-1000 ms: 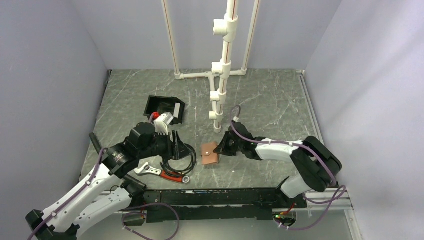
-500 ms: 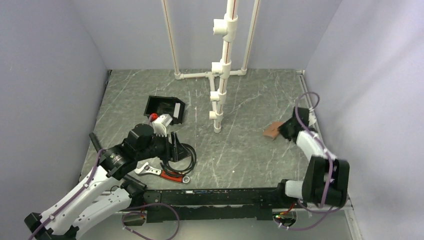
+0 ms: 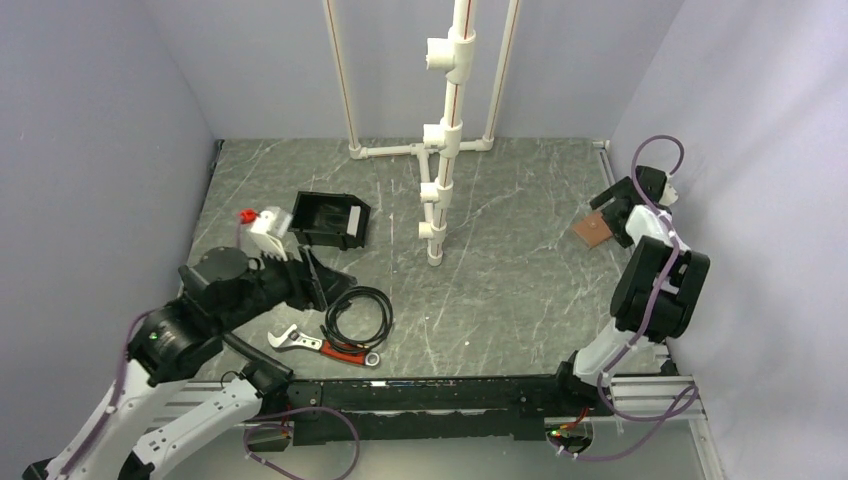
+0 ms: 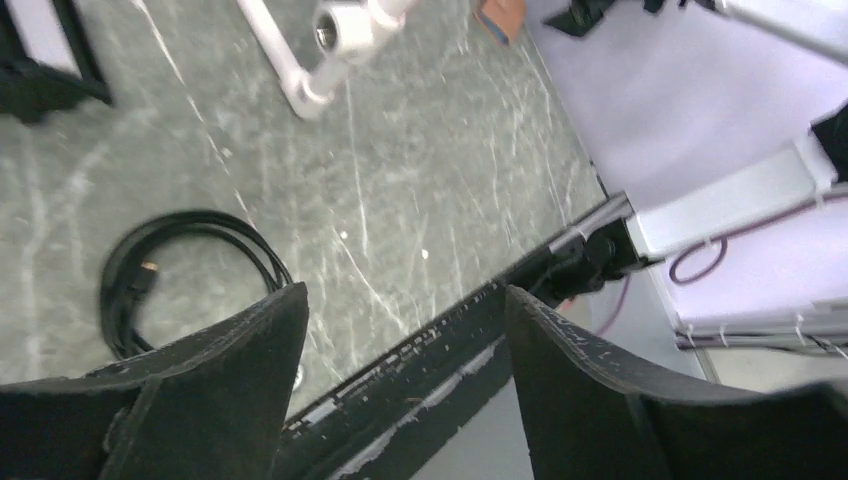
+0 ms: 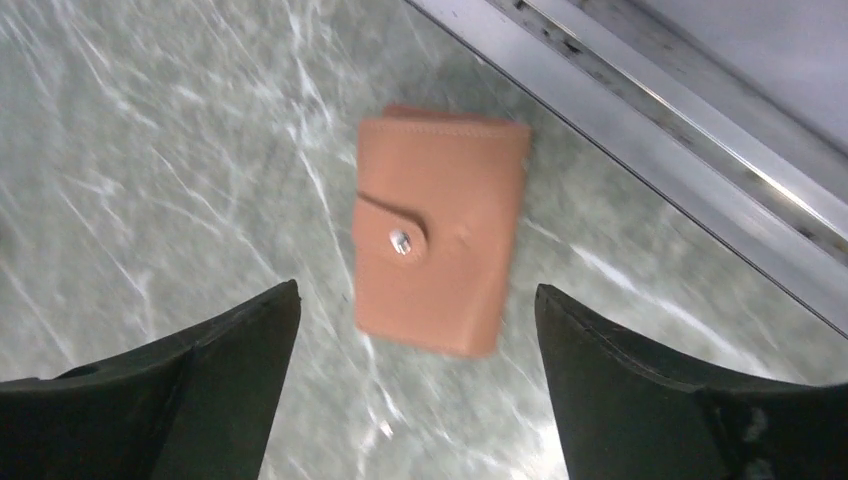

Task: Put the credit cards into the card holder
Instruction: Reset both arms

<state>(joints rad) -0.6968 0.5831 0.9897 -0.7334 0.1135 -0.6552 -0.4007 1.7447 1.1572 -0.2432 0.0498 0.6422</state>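
The card holder (image 3: 592, 231) is a small brown wallet, folded and snapped shut, at the table's far right edge. In the right wrist view the card holder (image 5: 440, 235) shows clearly just ahead of my right gripper (image 5: 415, 290), whose jaws stand wide open and touch nothing. From above, the right gripper (image 3: 612, 212) hangs close over it. A pale grey credit card (image 3: 355, 218) leans inside the black bin (image 3: 318, 226). My left gripper (image 3: 312, 280) hovers open and empty near the bin. In the left wrist view the left gripper (image 4: 405, 290) has only table between its jaws.
A white pipe stand (image 3: 440, 150) rises mid-table. A coiled black cable (image 3: 358, 312) and a red-handled wrench (image 3: 320, 345) lie front left. A metal rail (image 5: 680, 150) and the right wall run right beside the wallet.
My right arm swung the wallet from the table's middle to the far right, then opened and let it go. The left arm drew back to the left.
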